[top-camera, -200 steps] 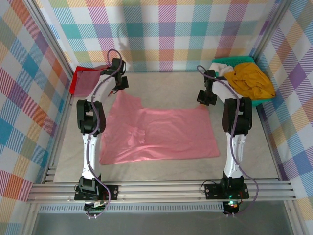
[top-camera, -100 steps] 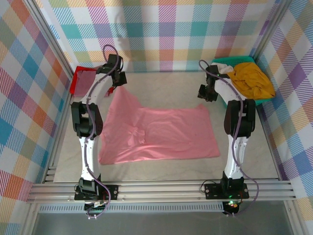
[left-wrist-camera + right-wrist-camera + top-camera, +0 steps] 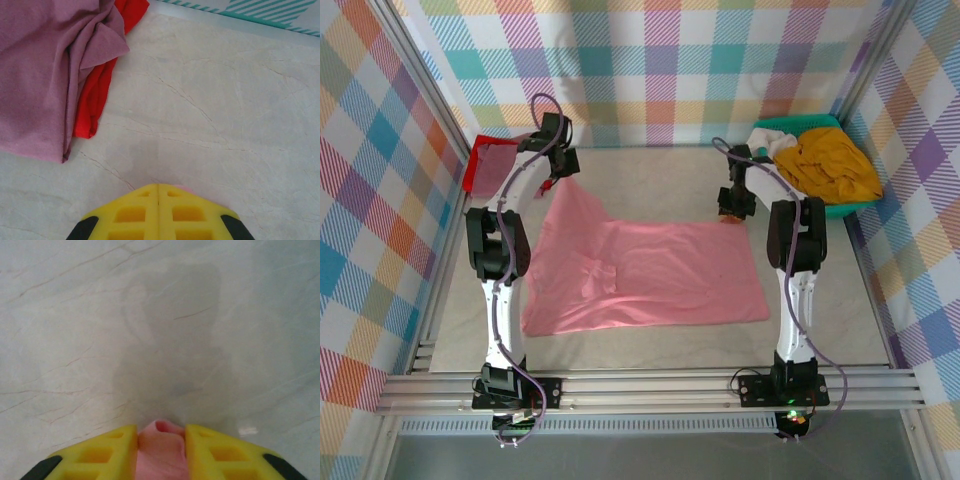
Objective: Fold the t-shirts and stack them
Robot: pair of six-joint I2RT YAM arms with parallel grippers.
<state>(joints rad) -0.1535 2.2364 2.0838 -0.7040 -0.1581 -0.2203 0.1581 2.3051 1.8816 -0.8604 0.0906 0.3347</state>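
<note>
The salmon-pink t-shirt (image 3: pixel 650 270) lies spread across the middle of the table. Its far left corner rises to my left gripper (image 3: pixel 553 184), which is shut on it. In the left wrist view the yellow fingers of the left gripper (image 3: pixel 158 186) meet, with a sliver of pink cloth (image 3: pixel 188 189) peeking past them. My right gripper (image 3: pixel 730 210) is closing on the shirt's far right corner. In the right wrist view, pink cloth (image 3: pixel 161 452) sits between the right gripper's open fingers. A dull maroon t-shirt (image 3: pixel 45 75) lies over a red t-shirt (image 3: pixel 95 100) at the back left.
A teal basket (image 3: pixel 790 125) at the back right holds a mustard-yellow t-shirt (image 3: pixel 835 165) and some white cloth. The maroon and red pile (image 3: pixel 492 163) sits against the left wall. Checked walls enclose the table on three sides, and bare marble-look surface lies beyond both grippers.
My left gripper lifted the shirt's far left corner. My right gripper stayed near the far right corner, which barely moved.
</note>
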